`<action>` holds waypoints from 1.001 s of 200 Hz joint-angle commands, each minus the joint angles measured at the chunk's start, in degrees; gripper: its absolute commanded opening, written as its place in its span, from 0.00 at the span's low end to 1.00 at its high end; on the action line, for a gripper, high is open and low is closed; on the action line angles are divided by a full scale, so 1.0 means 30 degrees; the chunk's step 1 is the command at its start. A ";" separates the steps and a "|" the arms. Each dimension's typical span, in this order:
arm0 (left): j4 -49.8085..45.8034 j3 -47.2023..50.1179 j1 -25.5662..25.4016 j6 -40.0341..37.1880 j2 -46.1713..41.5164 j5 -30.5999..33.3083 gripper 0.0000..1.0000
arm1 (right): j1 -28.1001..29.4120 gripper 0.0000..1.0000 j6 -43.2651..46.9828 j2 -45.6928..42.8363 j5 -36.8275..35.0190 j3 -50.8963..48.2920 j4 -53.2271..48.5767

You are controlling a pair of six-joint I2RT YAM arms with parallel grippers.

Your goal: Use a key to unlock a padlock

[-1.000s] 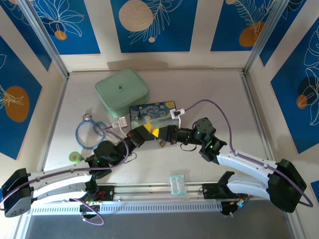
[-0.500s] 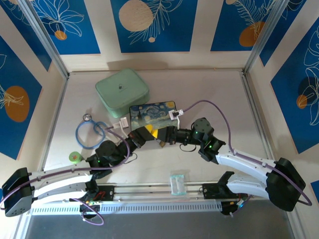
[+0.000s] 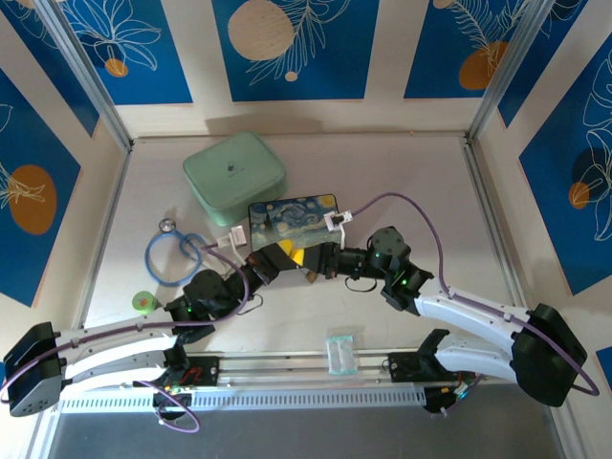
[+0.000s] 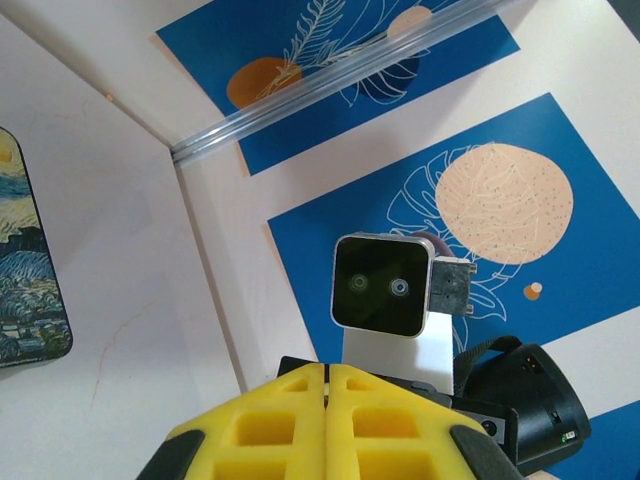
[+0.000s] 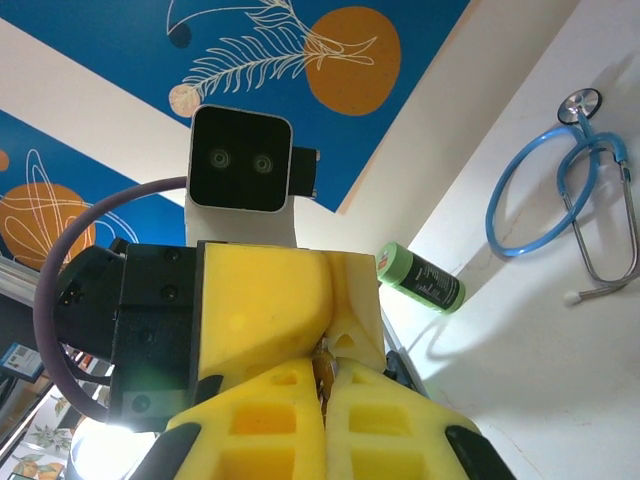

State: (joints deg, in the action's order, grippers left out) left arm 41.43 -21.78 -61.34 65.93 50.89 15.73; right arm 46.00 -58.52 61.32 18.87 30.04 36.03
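Brass padlock [image 5: 322,368] sliver, pinched, mostly hidden

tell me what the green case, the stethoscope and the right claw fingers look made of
Green case: probably moulded plastic, matte, soft rounded corners. Stethoscope: blue rubbery tubing, shiny metal chest piece. Right claw fingers: yellow matte plastic with moulded pockets, possibly printed.

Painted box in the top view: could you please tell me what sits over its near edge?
The left pincer and right pincer, both shut, meet tip to tip over the painted box's near edge. They cover that edge, so anything beneath them cannot be seen.
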 commanded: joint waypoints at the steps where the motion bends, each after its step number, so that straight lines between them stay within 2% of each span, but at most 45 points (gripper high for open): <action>1: -0.0989 0.0058 0.0057 0.0248 -0.0335 0.0486 0.00 | 0.0003 0.00 0.0519 -0.0772 -0.0446 -0.0469 -0.0155; 10: -0.1211 0.0051 0.0057 0.0306 -0.0271 0.0527 0.00 | 0.0001 0.00 0.0507 -0.0909 -0.0460 -0.0576 -0.0322; 48: -0.1097 0.0157 0.0057 0.0302 -0.0253 0.0794 0.34 | 0.0078 0.00 0.0935 -0.1526 -0.0661 -0.0697 -0.2204; 67: -0.1372 0.0097 0.0064 0.0082 -0.0340 0.0991 0.57 | 0.0048 0.00 0.1030 -0.1870 -0.0876 -0.0942 -0.3242; 85: -0.2488 -0.0100 0.0057 -0.0058 -0.0435 0.1350 0.65 | -0.0018 0.00 0.1050 -0.2360 -0.1168 -0.1459 -0.3946; 101: -0.5566 -0.0742 0.0071 0.0250 -0.0551 0.2104 0.67 | -0.0202 0.00 0.1116 -0.2860 -0.1584 -0.1703 -0.5489; 124: -0.9579 -0.1642 0.0059 -0.0062 -0.0200 0.3093 0.67 | -0.0889 0.00 0.1860 -0.3358 -0.2276 -0.1186 -1.0233; 149: -1.3291 -0.2839 0.0064 -0.0395 0.1175 0.3807 0.61 | -0.2261 0.00 0.2347 -0.3720 -0.1970 -0.1243 -1.3288; 178: -1.3674 -0.3575 0.0028 -0.1837 0.3780 0.3325 0.58 | -0.3466 0.00 0.3067 -0.4657 -0.1590 -0.1686 -1.4611; 200: -1.2282 -0.3437 -0.0041 -0.1968 0.6601 0.2944 0.58 | -0.4243 0.00 0.3215 -0.5037 -0.1315 -0.2101 -1.4796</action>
State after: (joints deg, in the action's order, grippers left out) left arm 5.45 -31.27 -61.34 62.70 64.10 24.64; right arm 35.18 -51.13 47.81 13.54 25.23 -3.92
